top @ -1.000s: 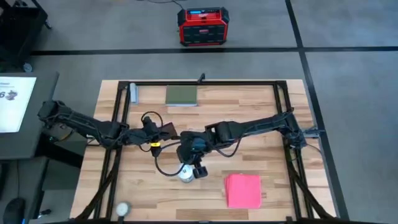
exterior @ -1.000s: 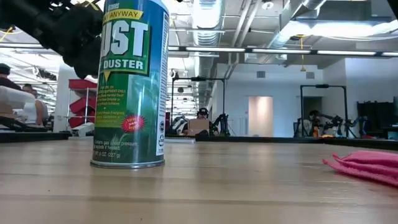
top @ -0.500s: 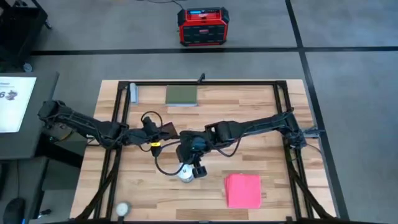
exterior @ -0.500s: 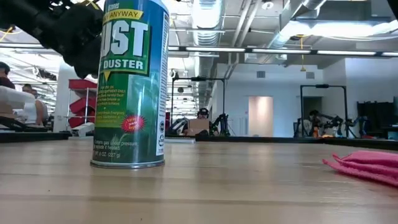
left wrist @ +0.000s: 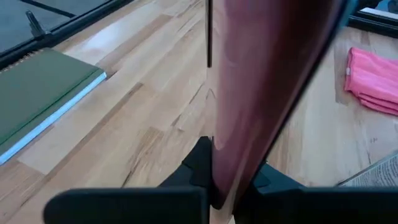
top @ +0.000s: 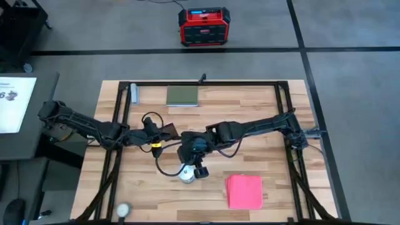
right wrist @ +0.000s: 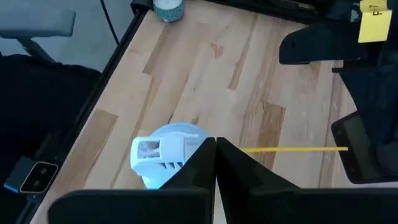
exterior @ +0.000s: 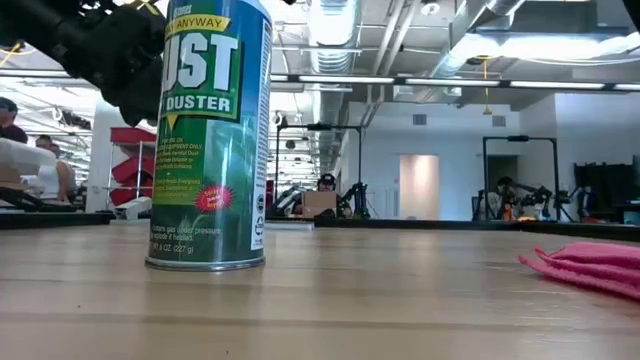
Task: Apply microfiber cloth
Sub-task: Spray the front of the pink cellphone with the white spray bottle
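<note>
Two arms met near the middle of the tabletop [top: 262, 106]. The microfiber cloth [top: 244, 190], a folded pinkish-red square, lay flat near the front edge toward the right corner, untouched by either arm. The right gripper [top: 199, 172] hovered over the white nozzle of an upright green duster can [exterior: 208, 135], its fingers closed together with nothing between them; the cloth lay near it, farther toward the table's right edge. The left gripper [top: 164, 131] sat just left of centre, clamped on a slim phone with a pink back [left wrist: 261, 81] held on edge, well apart from the cloth. A dark green pad [top: 182, 95] lay at the rear edge. A small round container [top: 124, 209] stood at the front left corner.
</note>
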Robot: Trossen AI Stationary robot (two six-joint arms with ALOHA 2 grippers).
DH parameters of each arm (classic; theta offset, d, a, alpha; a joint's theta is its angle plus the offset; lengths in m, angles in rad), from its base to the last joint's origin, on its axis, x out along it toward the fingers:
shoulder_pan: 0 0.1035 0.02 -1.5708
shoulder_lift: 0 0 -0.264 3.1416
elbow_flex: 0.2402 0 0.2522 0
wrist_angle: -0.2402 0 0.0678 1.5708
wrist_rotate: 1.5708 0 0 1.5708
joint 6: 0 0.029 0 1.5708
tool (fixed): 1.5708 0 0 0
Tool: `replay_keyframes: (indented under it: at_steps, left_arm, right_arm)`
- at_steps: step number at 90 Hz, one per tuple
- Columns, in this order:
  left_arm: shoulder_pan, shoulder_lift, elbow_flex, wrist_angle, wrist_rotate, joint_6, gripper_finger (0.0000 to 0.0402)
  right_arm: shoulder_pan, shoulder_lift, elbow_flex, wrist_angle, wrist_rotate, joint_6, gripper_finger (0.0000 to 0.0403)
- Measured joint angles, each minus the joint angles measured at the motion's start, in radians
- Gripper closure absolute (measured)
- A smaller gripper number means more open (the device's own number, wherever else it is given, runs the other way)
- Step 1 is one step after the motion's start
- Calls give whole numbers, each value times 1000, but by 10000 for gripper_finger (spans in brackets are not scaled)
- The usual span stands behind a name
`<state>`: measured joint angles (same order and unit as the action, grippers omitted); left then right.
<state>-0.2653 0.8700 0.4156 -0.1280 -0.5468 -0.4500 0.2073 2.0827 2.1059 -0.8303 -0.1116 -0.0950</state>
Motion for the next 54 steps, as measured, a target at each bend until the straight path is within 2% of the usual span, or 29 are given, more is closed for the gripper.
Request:
replay_keyframes:
  at_steps: [54]
  left_arm:
    - [-10, 0, -1, 5, -1, 8, 399]
  right_arm:
    - [-20, 37, 7, 12, -12, -14, 403]
